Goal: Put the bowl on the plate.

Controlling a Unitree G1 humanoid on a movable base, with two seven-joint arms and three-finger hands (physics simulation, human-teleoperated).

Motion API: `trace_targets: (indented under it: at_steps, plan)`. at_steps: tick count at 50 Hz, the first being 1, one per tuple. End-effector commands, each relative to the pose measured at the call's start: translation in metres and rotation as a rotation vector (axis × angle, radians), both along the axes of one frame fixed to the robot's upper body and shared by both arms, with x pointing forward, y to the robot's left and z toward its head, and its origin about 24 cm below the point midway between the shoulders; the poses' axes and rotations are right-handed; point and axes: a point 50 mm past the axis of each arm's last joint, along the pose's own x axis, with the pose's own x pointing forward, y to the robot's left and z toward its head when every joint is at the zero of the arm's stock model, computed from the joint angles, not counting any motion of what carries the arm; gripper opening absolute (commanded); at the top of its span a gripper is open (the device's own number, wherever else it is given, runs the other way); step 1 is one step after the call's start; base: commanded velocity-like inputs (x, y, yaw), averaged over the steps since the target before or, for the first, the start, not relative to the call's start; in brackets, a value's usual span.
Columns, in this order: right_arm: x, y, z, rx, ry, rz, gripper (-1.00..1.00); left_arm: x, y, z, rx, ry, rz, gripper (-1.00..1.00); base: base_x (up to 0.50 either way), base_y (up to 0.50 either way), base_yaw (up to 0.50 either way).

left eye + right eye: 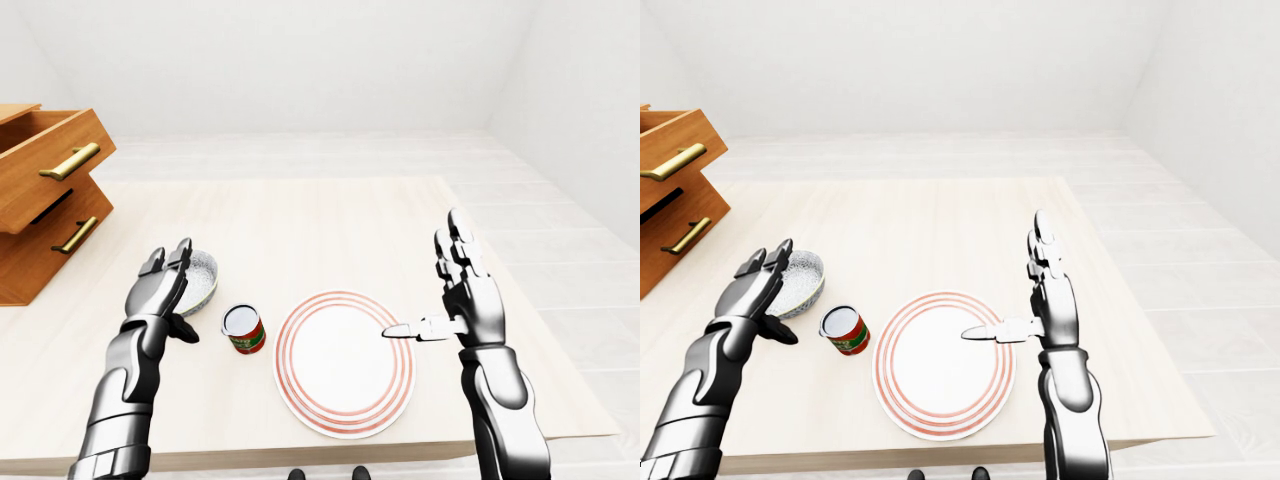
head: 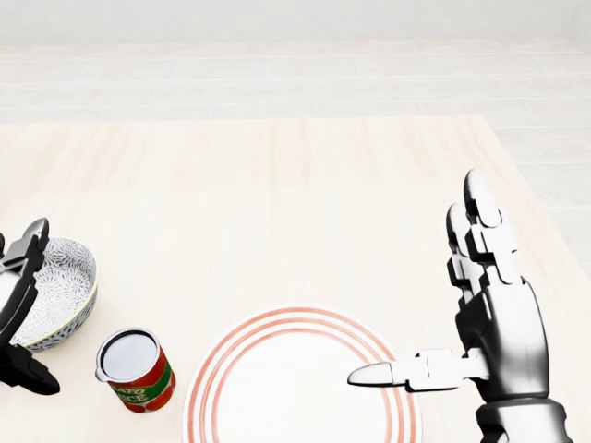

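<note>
Left robot hand (image 1: 160, 290) spread wide beside the grey patterned ceramic bowl (image 1: 200, 280); right robot hand (image 1: 465, 300) spread wide to the right of the red-ringed white plate (image 1: 343, 362).

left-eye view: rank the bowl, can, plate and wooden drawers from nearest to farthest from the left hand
1. Bowl: right beside the left hand, whose open fingers stand at its rim.
2. Can: just right of the hand, slightly lower in the view.
3. Plate: further right, past the can.
4. Wooden drawers: up at the view's left edge; about as far as the plate, too close to call.
</note>
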Motion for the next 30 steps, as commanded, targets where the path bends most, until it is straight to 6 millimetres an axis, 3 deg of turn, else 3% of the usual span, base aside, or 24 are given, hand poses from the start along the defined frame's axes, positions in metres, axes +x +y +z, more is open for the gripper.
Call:
trace_targets:
  at_steps: [1,30]
  plan:
    - [0.001,0.001,0.006,-0.007,-0.027,0.008,1.0,0.005,0.005,-0.009,-0.001,0.023,0.022,1.0,0.0,0.0,0.0]
    - [0.0,0.002,0.002,-0.006,-0.009,0.008,1.0,0.012,0.022,-0.017,-0.004,0.055,0.082,1.0,0.0,0.0,0.0]
